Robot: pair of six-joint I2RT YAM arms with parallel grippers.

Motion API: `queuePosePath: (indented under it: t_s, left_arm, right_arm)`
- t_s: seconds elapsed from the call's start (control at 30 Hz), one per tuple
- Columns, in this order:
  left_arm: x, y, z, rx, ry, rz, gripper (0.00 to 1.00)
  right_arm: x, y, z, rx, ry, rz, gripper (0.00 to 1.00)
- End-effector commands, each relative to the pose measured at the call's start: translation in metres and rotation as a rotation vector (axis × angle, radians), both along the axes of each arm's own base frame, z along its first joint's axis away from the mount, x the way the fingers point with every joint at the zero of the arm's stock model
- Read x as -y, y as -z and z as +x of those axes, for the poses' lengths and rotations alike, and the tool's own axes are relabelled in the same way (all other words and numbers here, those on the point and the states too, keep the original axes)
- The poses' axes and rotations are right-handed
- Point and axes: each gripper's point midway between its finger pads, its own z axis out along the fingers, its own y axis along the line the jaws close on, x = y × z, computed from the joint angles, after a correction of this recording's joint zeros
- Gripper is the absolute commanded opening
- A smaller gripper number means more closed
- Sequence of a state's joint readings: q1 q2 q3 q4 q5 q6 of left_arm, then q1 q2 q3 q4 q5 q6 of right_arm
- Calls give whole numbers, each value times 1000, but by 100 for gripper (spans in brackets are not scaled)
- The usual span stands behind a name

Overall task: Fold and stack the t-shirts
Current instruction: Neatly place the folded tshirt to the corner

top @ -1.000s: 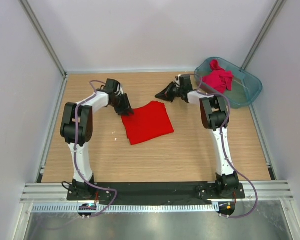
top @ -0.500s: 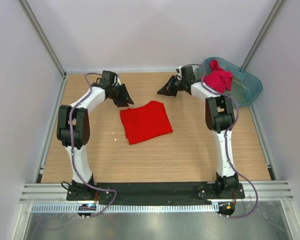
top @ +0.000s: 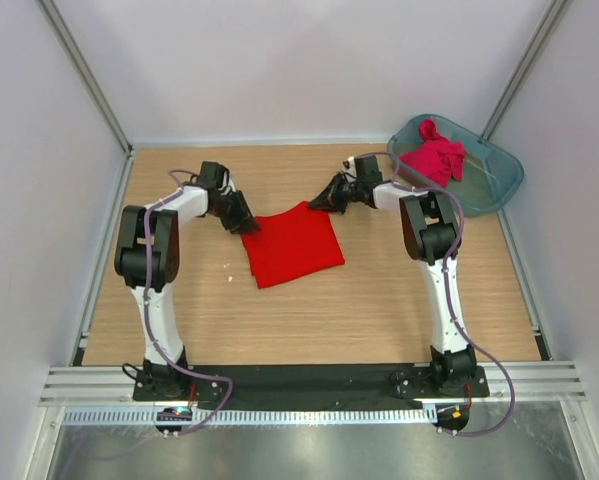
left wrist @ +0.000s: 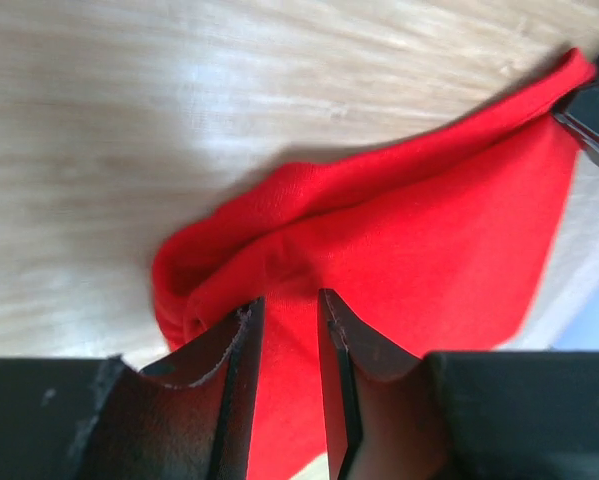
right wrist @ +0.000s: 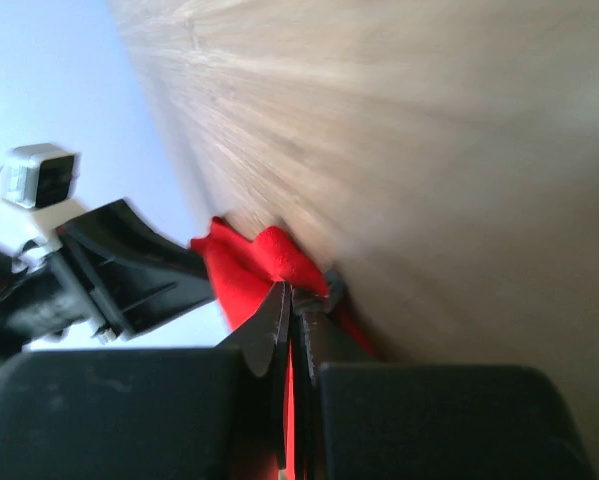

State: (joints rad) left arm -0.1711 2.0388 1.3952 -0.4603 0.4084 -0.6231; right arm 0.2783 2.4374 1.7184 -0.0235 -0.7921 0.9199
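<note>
The red tee (top: 292,244) lies folded into a rough square, flat on the table (top: 379,310) near its middle, a little toward the left edge, and turned slightly askew. Its left and far corners are not yet pinched, the left one puckered into a soft ridge. The crimson tee (top: 434,155) sits crumpled in a heap inside the tub (top: 494,185) at the far right corner

We log a light wood surface (top: 309,310). A red t-shirt (top: 294,245) lies folded on it near the middle, turned slightly askew, with its far-left corner bunched up. A teal tub (top: 499,180) sits at the far right corner, apart from the shirt. A tiny white speck (top: 229,267) lies just left of the shirt.
</note>
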Motion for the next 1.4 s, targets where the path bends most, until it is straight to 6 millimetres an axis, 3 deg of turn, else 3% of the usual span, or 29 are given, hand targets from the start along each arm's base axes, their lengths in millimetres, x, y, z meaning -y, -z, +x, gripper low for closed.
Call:
queuePosePath:
  t_s: [0.0, 0.1, 0.27, 0.37, 0.43, 0.57, 0.6, 0.63, 0.67, 0.73, 0.77, 0.83, 1.0, 1.03, 1.17, 1.23, 1.37]
  left_arm:
    - [-17, 10, 24, 37, -1, 32, 31]
    - [-18, -1, 29, 61, 18, 45, 34]
    - [-20, -39, 31, 129, 22, 55, 49]
    - [-23, -64, 25, 162, 31, 69, 57]
    - [-26, -74, 20, 168, 35, 80, 59]
    - [-36, -93, 8, 196, 27, 115, 64]
    - [-38, -93, 7, 196, 25, 121, 66]
    - [-41, -92, 5, 195, 21, 134, 68]
    - [-44, -90, 2, 187, 18, 139, 70]
    - [-51, -84, -1, 172, 14, 149, 71]
    - [-55, -81, 0, 171, 16, 163, 72]
    - [-57, -71, 0, 165, 36, 171, 73]
    - [-59, -46, 17, 225, 88, 194, 76]
    - [-58, -36, 18, 218, 94, 188, 76]
    - [-50, -29, 28, 251, 86, 145, 76]
    - [-47, -25, 32, 266, 77, 141, 75]
    - [-39, 1, 26, 210, 79, 155, 69]
  right_arm:
    - [20, 11, 33, 29, 57, 15, 3]
    - [31, 20, 40, 21, 66, -35, 3]
    - [47, 8, 47, 58, 62, -106, 3]
    - [56, -7, 49, 68, 58, -176, 3]
    - [62, -30, 54, 132, 51, -233, 4]
    - [81, -63, 35, 147, 49, -359, 8]
    - [84, -64, 29, 139, 44, -380, 9]
    - [89, -86, 24, 178, 52, -401, 11]
    - [92, -79, 10, 142, 45, -418, 16]
    - [93, -91, -4, 158, 37, -425, 20]
    - [89, -112, -16, 192, 28, -425, 24]
    - [89, -109, -39, 180, -5, -443, 29]
    - [89, -138, -100, 226, -42, -425, 34]
    - [91, -139, -108, 226, -43, -422, 34]
    - [103, -140, -147, 226, -54, -436, 34]
    - [109, -150, -157, 267, -49, -452, 35]
    - [114, -147, -174, 266, -55, -457, 34]
